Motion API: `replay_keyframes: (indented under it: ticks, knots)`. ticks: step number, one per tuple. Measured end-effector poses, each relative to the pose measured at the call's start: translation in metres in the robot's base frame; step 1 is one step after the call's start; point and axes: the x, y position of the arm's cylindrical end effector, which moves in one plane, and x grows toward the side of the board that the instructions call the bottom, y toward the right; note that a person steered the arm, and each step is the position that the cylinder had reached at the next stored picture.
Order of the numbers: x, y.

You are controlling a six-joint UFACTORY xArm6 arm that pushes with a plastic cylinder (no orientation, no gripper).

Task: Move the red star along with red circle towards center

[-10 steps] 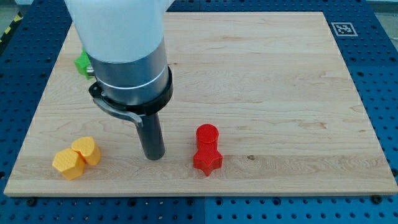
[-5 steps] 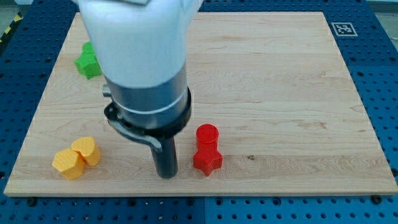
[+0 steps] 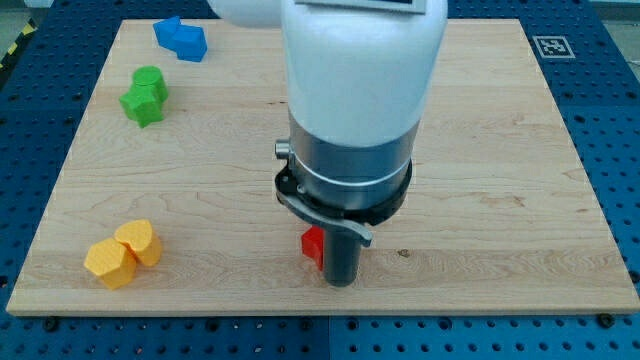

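My tip (image 3: 342,281) sits nr view's bottom centre, touching/occluding a red block (image 3: 313,247); only a sliver shows at rod's left, shape n/a. Yellow blocks (image 3: 122,253) bottom left, touching. Green block (image 3: 145,95) and blue block (image 3: 181,38) top left on the board (image 3: 500,150).

Over the last second we have swung from the view's left side of the tabletop (image 3: 480,150) toward the right, and my tip (image 3: 342,283) now sits low in the middle, where the red blocks are. Our arm now covers them almost wholly; only a sliver of a red block (image 3: 313,246) shows just left of the rod. Our move has uncovered the green blocks (image 3: 145,95) and blue blocks (image 3: 181,37) at upper left.
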Motion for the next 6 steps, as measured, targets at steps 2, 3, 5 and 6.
replay_keyframes:
  ticks: [2, 3, 5, 6]
  knots:
    - [-0.023, 0.0]
    - [-0.037, 0.0]
    - [-0.066, 0.0]
    - [-0.053, 0.0]
